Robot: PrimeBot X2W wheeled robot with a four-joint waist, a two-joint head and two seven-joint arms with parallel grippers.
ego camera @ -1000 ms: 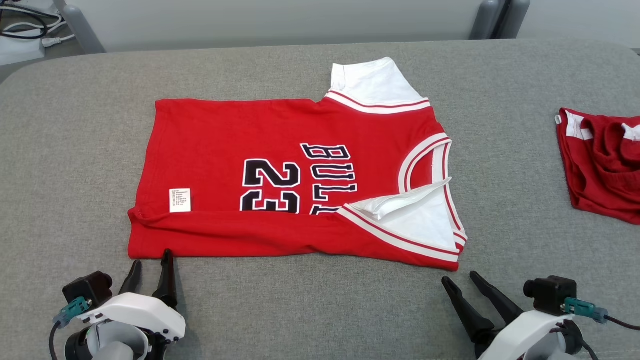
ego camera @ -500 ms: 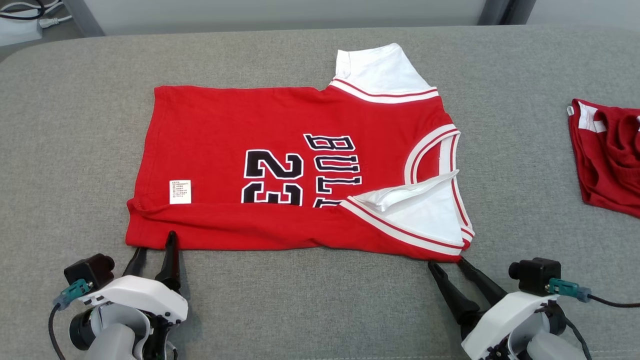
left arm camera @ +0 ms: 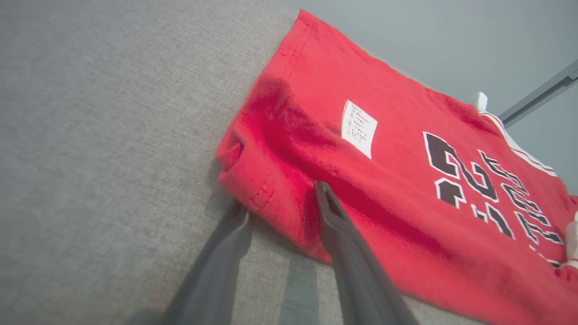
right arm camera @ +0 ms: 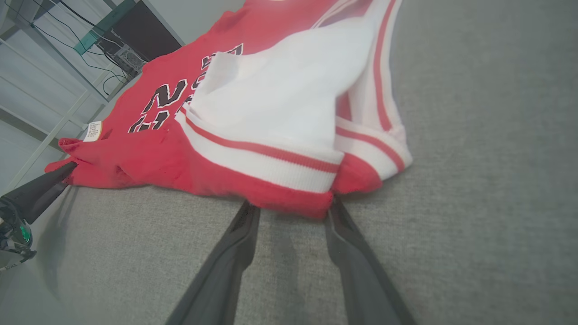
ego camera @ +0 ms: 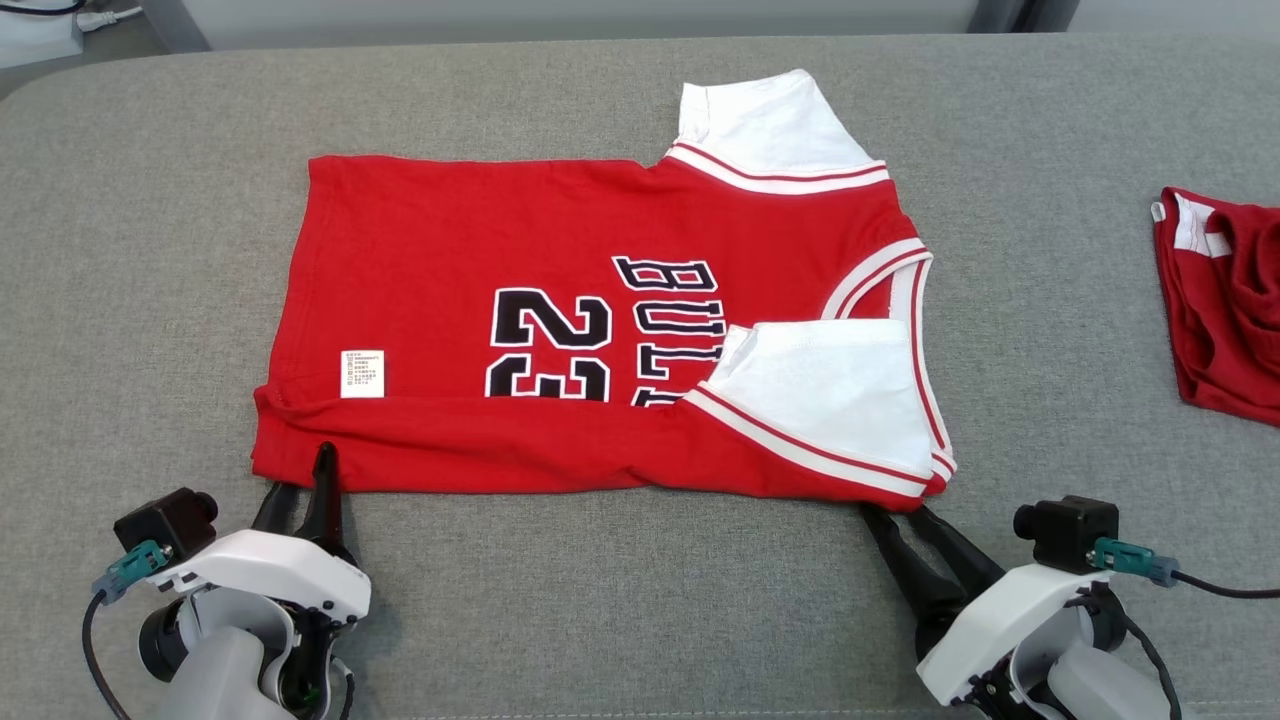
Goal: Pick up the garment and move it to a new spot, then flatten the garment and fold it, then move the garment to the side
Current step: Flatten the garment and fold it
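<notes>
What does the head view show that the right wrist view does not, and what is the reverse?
Head view, not the other: a second red garment lying at the right of the grey fabric surface. Right wrist view, not the other: a dark box and cables in the background. Both: the red Bulls jersey, its folded-in white sleeve, the white label, and the left claw and right claw at its near edge.

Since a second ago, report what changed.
Both grippers advanced to the near edge of the jersey: the left gripper now straddles the hem corner, the right gripper reaches the shoulder corner. The near white sleeve has flattened. The jersey and the red garment at right stayed put.
</notes>
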